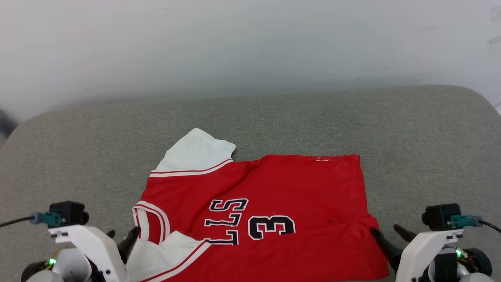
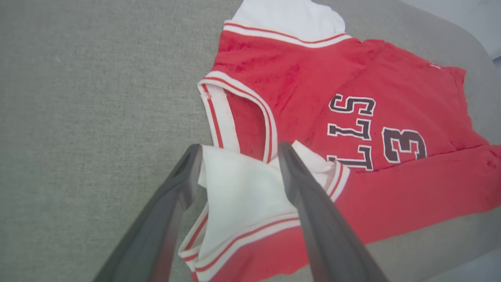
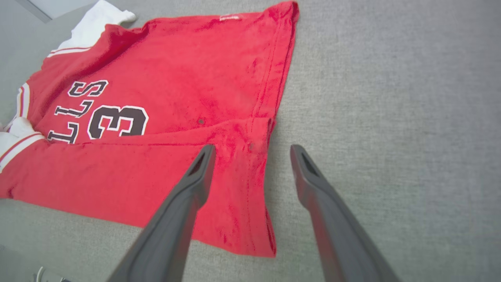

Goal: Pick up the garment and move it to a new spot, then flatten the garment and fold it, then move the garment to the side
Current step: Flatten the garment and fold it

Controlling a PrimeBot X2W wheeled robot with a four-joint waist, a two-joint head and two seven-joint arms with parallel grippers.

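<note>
- Garment spread on the padded grey bench, near its front edge, print side up, collar toward the robot's left, hem toward its right.
- Move to a new spot: judged done, going by the tidy lie.
- Flattening: mostly done. Red body smooth, with one soft crease running from the far sleeve toward the middle.
- Folding: begun. Near long edge turned up over the body as a red band, covering the lower part of the letters beside the number 3. Near sleeve turned in with it, a little bunched beside the collar.
- Far sleeve sticking out past the body, not yet folded in.
- Left pincer apart, fingers either side of the bunched near sleeve, clamped on nothing. Contact with the cloth: cannot tell.
- Right pincer apart, straddling the hem end of the turned-up band, one finger over red cloth, the other over bare bench. Nothing held.
- Left to do, by judgement: far half and far sleeve folded in, probably a crosswise fold after that, then the carry to the side.
- Roughly midway overall.
</note>
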